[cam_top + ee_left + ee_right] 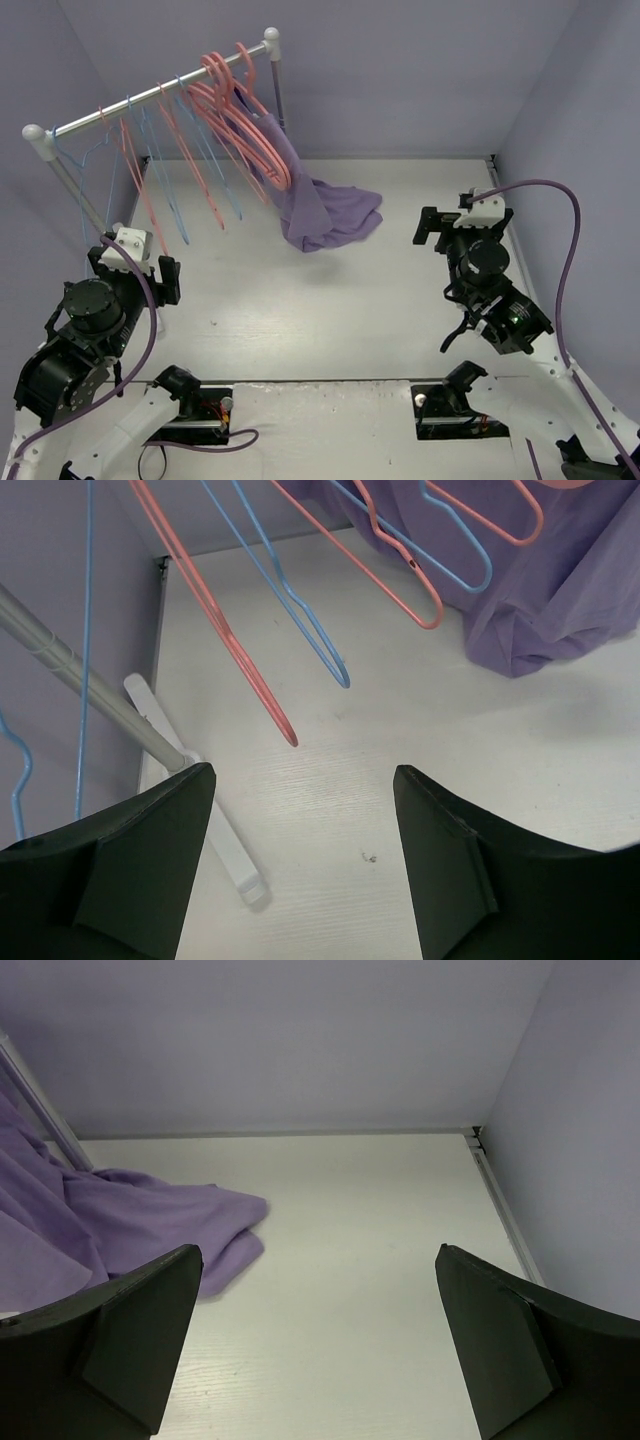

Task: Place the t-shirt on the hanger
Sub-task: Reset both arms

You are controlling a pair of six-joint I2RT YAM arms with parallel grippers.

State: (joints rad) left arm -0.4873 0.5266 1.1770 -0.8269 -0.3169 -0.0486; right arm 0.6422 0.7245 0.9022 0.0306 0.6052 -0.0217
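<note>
**Two empty grippers, one shirt sagging below the rail**

Only the right arm sits well back from the rail [150, 95]. The left gripper [135, 268] is near its left post and the right gripper [462, 225] is far off to its right. Each has its jaws spread wide and holds nothing.

The purple t-shirt [325, 215] hangs from the hanger [268, 150], which is among the thick salmon ones at the rail's right end. The shirt's lower half is pooled on the table [330, 320] beneath. I cannot tell whether both shoulders are seated on the hanger.

To finish well, I judge that one gripper should steady the hanger below the rail. The other should pinch the loose cloth near the collar and draw it over the free shoulder, keeping clear of the thin wire hangers [185, 170] towards the rail's middle.

No brand, label or writing can be read
</note>
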